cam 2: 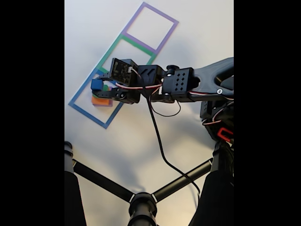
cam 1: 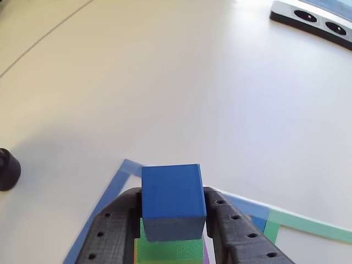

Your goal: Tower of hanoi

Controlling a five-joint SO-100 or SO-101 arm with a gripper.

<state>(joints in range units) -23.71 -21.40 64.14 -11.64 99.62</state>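
Observation:
A blue cube [cam 1: 171, 192] is held above a stack, directly over a green block [cam 1: 170, 250]. Slivers of orange and purple show beneath the green one. My gripper [cam 1: 172, 193] has its black fingers [cam 1: 118, 225] pressed against both sides of the blue cube. In the fixed view the arm reaches in from the right, with the gripper [cam 2: 99, 88] over the blue taped square [cam 2: 80, 101]. The blue cube [cam 2: 97, 84] and an orange block [cam 2: 99, 100] show there. The green taped square [cam 2: 115, 47] and purple taped square [cam 2: 155, 12] hold nothing.
A black socket strip [cam 1: 311, 19] lies at the far right of the white table. A black knob [cam 1: 8, 169] sits at the left edge. Black stand legs [cam 2: 141, 202] and a cable [cam 2: 160, 141] cross the near side in the fixed view.

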